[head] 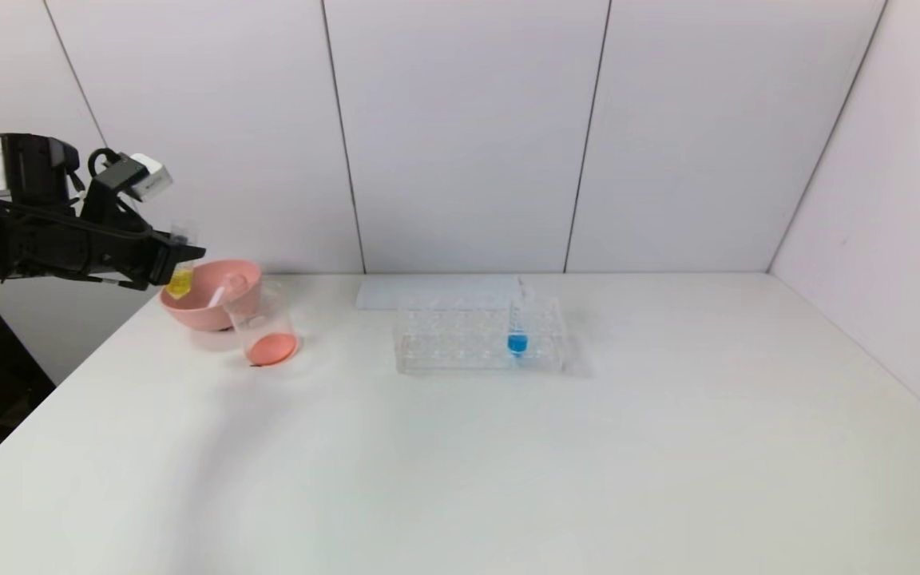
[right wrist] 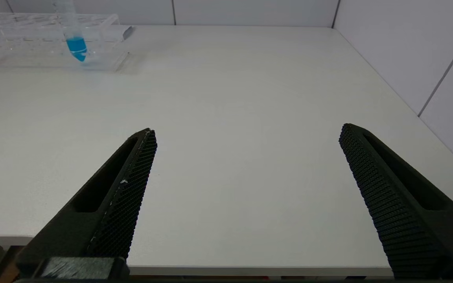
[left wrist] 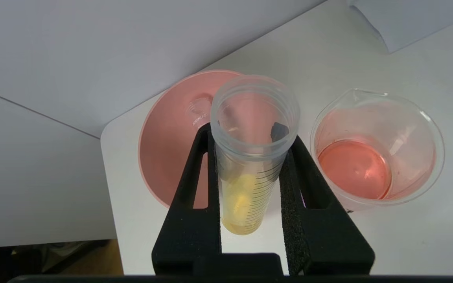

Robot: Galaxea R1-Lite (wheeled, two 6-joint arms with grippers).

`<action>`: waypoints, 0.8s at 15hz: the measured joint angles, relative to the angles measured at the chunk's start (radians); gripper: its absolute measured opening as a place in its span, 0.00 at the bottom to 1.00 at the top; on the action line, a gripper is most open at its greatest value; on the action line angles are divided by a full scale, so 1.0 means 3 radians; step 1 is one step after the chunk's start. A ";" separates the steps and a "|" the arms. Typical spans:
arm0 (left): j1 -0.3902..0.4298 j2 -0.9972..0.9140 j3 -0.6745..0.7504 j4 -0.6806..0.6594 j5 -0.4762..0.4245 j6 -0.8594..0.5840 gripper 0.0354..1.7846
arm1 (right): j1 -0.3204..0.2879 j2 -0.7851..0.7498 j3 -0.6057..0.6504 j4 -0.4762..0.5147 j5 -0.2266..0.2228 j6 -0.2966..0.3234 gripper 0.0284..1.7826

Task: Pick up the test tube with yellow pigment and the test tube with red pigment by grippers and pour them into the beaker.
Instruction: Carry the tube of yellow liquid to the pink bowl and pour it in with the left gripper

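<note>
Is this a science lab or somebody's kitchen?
Probably a small science lab bench. On the white table stand a clear tube rack holding a tube of blue liquid and a glass beaker of red-orange liquid, inside plain white wall panels.

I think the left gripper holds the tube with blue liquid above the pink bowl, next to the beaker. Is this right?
Not quite: the left gripper holds the test tube with yellow pigment, as the left wrist view shows. The blue tube stands in the rack. The pink bowl and beaker are as you say.
</note>
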 joint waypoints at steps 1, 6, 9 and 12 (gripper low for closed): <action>0.0002 0.0021 -0.0063 0.0124 -0.0023 0.0129 0.23 | 0.0000 0.0000 0.0000 0.0000 0.0001 0.0000 0.95; 0.0004 0.0090 -0.0404 0.0803 -0.0157 0.0604 0.23 | 0.0000 0.0000 0.0000 0.0000 0.0000 0.0000 0.95; 0.0000 0.0109 -0.0521 0.1055 -0.0184 0.0909 0.23 | 0.0000 0.0000 0.0000 0.0000 0.0000 0.0000 0.95; 0.0004 0.0143 -0.0656 0.1277 -0.0189 0.1218 0.23 | 0.0000 0.0000 0.0000 0.0000 0.0001 0.0000 0.95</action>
